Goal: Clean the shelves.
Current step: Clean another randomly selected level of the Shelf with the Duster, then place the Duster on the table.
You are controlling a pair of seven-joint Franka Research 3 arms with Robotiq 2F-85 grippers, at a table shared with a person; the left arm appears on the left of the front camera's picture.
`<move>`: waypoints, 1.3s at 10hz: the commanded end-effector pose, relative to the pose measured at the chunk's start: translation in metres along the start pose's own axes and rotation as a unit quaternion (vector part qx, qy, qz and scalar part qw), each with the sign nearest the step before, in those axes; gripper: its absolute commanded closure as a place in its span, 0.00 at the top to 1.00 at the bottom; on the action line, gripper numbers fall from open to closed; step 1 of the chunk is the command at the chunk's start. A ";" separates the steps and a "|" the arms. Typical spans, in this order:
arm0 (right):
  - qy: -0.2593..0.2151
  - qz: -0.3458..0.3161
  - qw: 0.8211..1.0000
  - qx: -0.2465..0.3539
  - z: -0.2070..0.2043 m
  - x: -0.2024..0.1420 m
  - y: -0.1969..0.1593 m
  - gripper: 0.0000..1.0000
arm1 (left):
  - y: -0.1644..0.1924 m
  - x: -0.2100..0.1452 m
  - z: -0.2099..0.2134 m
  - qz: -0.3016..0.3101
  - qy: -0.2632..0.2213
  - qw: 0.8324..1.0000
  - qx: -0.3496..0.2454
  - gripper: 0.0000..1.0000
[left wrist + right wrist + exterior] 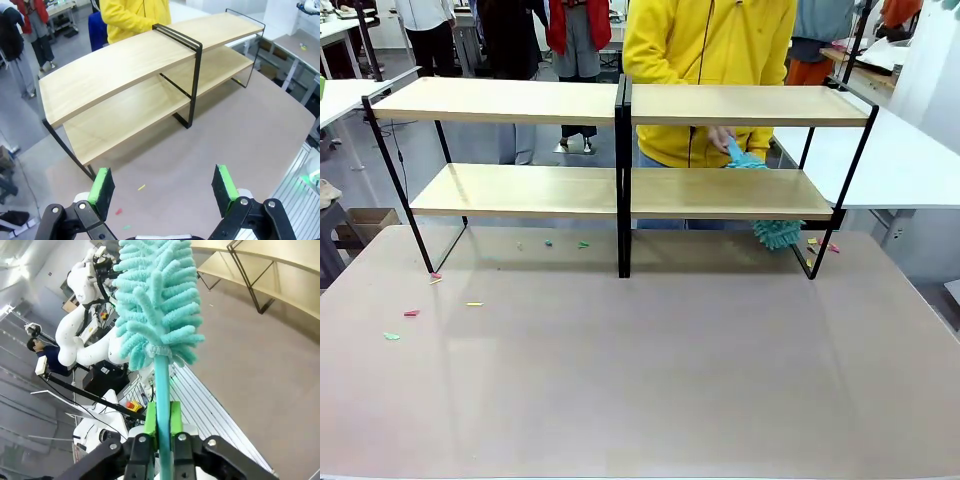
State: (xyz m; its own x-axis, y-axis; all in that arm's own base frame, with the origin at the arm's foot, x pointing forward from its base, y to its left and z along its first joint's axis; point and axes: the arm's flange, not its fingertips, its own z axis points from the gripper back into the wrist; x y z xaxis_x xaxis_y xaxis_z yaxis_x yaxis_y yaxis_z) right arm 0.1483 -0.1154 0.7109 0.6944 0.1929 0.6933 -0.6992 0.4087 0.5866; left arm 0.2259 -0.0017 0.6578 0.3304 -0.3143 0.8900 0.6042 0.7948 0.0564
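No readable text, labels, numbers anywhere (background print too small, blurred).

There is one set of shelves (pixel 620 150) with four wooden boards. There are two fluffy teal dusters (pixel 777 234) (pixel 160 295), one with the person and one in the right gripper (pixel 159 426). Two grippers (pixel 162 187) show.

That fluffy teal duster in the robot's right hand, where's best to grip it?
On the duster's thin, straight handle below the fluffy head, closing from both sides, as the right hand does now; the soft head would likely just squash.
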 end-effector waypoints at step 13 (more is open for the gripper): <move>0.099 0.011 0.994 0.033 -0.042 -0.020 -0.032 0.12 | 0.007 -0.042 -0.032 0.089 0.051 0.992 -0.079 1.00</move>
State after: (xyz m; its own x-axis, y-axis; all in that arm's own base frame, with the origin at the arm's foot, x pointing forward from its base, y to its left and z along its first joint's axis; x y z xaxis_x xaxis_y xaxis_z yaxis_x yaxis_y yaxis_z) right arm 0.1556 -0.0943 0.6891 0.7160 0.3131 0.6239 -0.6964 0.3820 0.6076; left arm 0.2356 -0.0025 0.6403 0.4212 -0.2800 0.8627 0.6375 0.7679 -0.0620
